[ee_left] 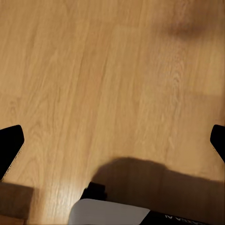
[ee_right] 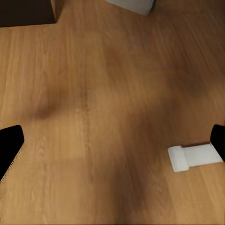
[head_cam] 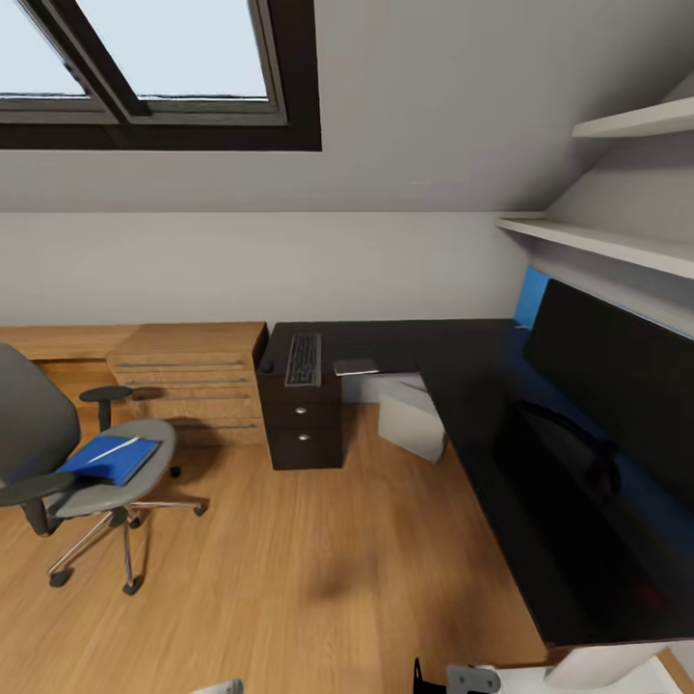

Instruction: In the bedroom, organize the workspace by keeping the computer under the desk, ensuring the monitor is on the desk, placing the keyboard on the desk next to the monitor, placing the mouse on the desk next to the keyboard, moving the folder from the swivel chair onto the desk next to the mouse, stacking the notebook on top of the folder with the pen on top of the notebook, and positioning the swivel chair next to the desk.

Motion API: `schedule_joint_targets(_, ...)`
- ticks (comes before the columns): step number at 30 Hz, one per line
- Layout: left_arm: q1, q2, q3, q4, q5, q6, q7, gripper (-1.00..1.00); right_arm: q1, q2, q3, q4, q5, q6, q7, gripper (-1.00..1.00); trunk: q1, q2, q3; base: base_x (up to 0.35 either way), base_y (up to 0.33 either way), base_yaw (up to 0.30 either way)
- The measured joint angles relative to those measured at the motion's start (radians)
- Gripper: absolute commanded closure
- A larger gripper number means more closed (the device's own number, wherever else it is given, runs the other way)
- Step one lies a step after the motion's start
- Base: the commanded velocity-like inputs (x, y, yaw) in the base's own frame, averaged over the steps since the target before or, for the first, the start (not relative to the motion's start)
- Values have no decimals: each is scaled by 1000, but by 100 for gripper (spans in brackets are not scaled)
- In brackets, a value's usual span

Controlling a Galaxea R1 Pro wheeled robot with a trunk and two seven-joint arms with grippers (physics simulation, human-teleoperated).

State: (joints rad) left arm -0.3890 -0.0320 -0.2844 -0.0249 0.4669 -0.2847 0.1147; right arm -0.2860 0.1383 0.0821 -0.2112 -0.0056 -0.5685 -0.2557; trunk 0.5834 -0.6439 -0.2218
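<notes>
Clearly the main risk sits on the swivel chair [head_cam: 92, 463] at 9 o'clock in the head view: the folder [head_cam: 111, 459] lies flat on its seat with the pen [head_cam: 114, 449] loose on top, so a tilted lift would probably roll the pen onto the floor [head_cam: 318, 569], and a nudge could send the castored chair rolling away. The keyboard [head_cam: 303, 359] lies on the far arm of the bench [head_cam: 463, 386] at 12 o'clock, well apart from the monitor [head_cam: 617, 371] at 3 o'clock, with the computer [head_cam: 413, 420] under the bench between them. Both arms point down at bare floor; the left hand [ee_left: 112, 143] and right hand [ee_right: 112, 143] each have their 2 fingers spread wide, gripping nothing.
</notes>
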Motion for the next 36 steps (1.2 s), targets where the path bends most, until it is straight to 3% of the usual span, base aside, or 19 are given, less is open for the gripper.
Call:
schedule_joint_targets(13,0,0,0,0,0,-1,-1,-100,0,0,1,3,0,1,2,-100,0,0,0,318,128,-3)
schedule_joint_targets(28,0,0,0,0,0,1,-1,-100,0,-1,0,7,0,1,52,-100,0,0,0,319,106,43)
schedule_joint_targets(29,0,-7,-2,0,-1,1,-2,-100,0,-3,0,15,2,1,79,-100,0,0,0,321,135,1)
schedule_joint_targets(34,0,-19,-2,0,-2,0,-2,-100,0,-3,0,24,1,0,86,-100,0,0,0,321,148,0)
schedule_joint_targets(36,0,-36,-5,0,-3,0,-3,-100,0,-2,-1,25,0,0,86,-100,0,0,0,321,163,0)
